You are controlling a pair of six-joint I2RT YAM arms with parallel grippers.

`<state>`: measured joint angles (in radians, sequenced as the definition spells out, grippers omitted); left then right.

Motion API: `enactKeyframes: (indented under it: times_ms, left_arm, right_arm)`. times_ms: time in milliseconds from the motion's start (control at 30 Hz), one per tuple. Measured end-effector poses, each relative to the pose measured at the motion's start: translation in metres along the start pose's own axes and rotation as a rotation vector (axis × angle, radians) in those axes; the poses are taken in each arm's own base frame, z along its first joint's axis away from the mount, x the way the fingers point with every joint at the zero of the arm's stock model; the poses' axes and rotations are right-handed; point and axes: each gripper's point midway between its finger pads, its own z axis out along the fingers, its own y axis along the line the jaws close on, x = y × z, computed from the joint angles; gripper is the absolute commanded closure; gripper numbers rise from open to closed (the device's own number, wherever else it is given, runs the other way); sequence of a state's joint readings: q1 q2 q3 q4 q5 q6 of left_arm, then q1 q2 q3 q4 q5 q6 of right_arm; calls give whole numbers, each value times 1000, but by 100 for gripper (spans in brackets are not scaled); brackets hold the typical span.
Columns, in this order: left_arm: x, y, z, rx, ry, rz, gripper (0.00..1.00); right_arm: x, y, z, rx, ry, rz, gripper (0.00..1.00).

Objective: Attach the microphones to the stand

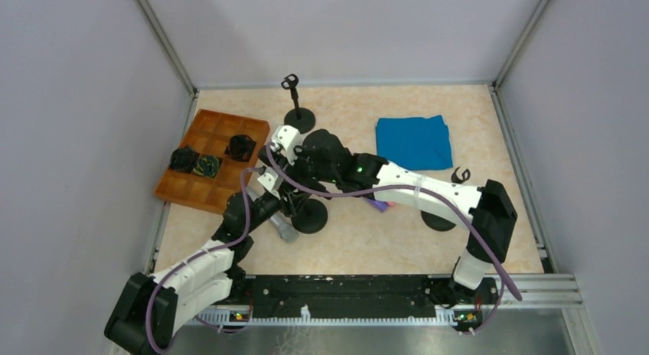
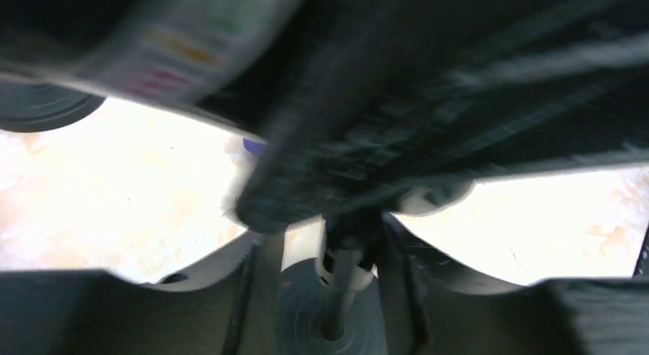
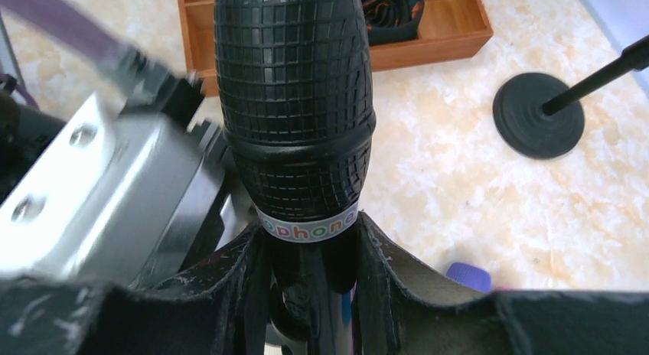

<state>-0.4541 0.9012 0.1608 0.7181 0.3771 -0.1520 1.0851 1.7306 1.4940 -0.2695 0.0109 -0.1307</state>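
My right gripper (image 3: 310,244) is shut on a black microphone (image 3: 295,102) with a grille head and a lettered white band, gripping just below the band. In the top view the right gripper (image 1: 282,150) hangs over the middle stand's base (image 1: 310,215). My left gripper (image 2: 325,240) has its fingers close on either side of that stand's (image 2: 340,294) pole and clip neck, with the blurred microphone right above. The left gripper also shows in the top view (image 1: 269,181). A grey microphone (image 1: 285,229) lies beside the base.
A second stand (image 1: 294,102) is at the back and a third (image 1: 444,210) at the right. A folded blue cloth (image 1: 413,141) lies back right. An orange tray (image 1: 184,190) with black items sits left. A purple object (image 1: 380,205) lies under the right arm.
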Motion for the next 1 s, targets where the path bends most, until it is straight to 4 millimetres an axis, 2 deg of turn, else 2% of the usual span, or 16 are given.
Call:
enactKeyframes:
  times_ms: [33,67,133,167,333,633,933,1000]
  left_arm:
    - [-1,2,0,-11,-3,1,25]
    - [-1,3,0,-16,-5,4,15]
    - [-5,3,0,-18,-17,21,4]
    - [-7,5,-1,-28,-20,29,2]
    - [-8,6,-4,-44,-20,41,1]
    - [-12,2,-7,-87,-102,118,1]
    - [-11,6,1,-122,-131,244,1]
    - [-10,6,2,-121,-132,253,6]
  right_arm:
    - [1,1,-2,-2,-3,7,100]
    - [3,2,-5,-4,-9,18,100]
    - [4,4,-8,2,-24,39,100]
    - [4,4,-10,9,-36,52,100]
    - [3,3,-18,41,-71,138,100]
    - [7,-2,-23,105,-16,275,100]
    - [12,-1,-22,118,36,346,100]
    - [14,-1,-22,119,42,355,100]
